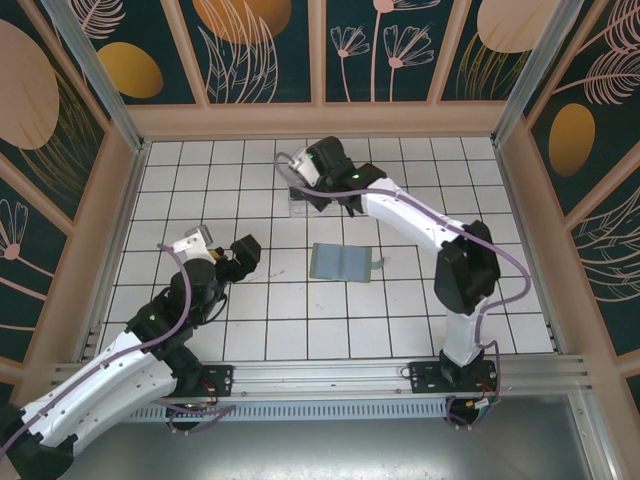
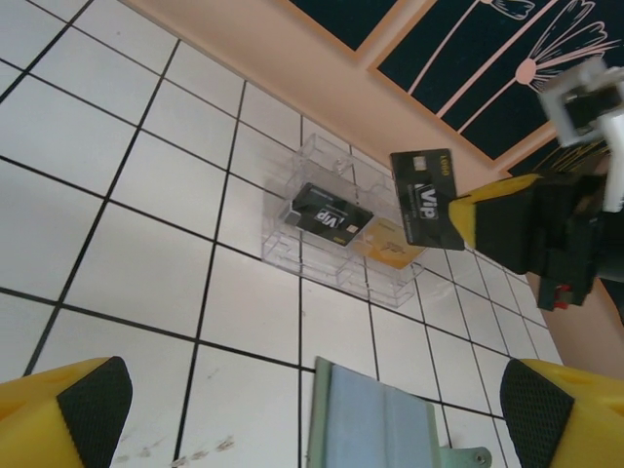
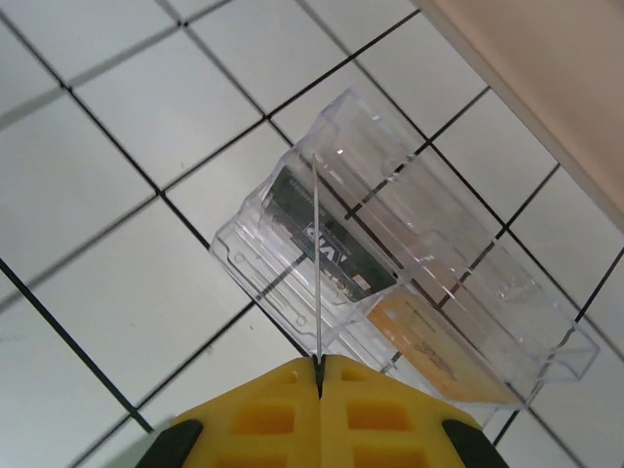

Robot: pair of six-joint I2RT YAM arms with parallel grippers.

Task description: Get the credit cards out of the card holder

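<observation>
The left pincer [image 2: 314, 395] is hovering high over the white tiled table [image 1: 200, 160] with its yellow fingers spread wide and nothing between them. Ahead of it and slightly to its right, the clear card holder [image 2: 331, 161] is sitting on the table, near the far wall. The holder is a stepped, see-through plastic rack with several tiers. A black card [image 2: 331, 213] with "VIP" in white is lying in its left part, and a gold card [image 2: 392, 253] is lying in its right part.

On the near side of the holder, a grey-blue flat piece [image 1: 343, 262] with a small tab on one side is lying on the tiles.

Further right, the right pincer [image 3: 320, 370] is hanging over the holder with its fingers pressed together on a second black VIP card [image 2: 426, 198]. It is pinching that card by one end. The card is hanging nearly upright below the fingertips, above the gold card's side of the holder. From the right wrist it is showing only as a thin edge running down toward the holder. Whether its lower end is touching the plastic, I cannot tell.
</observation>
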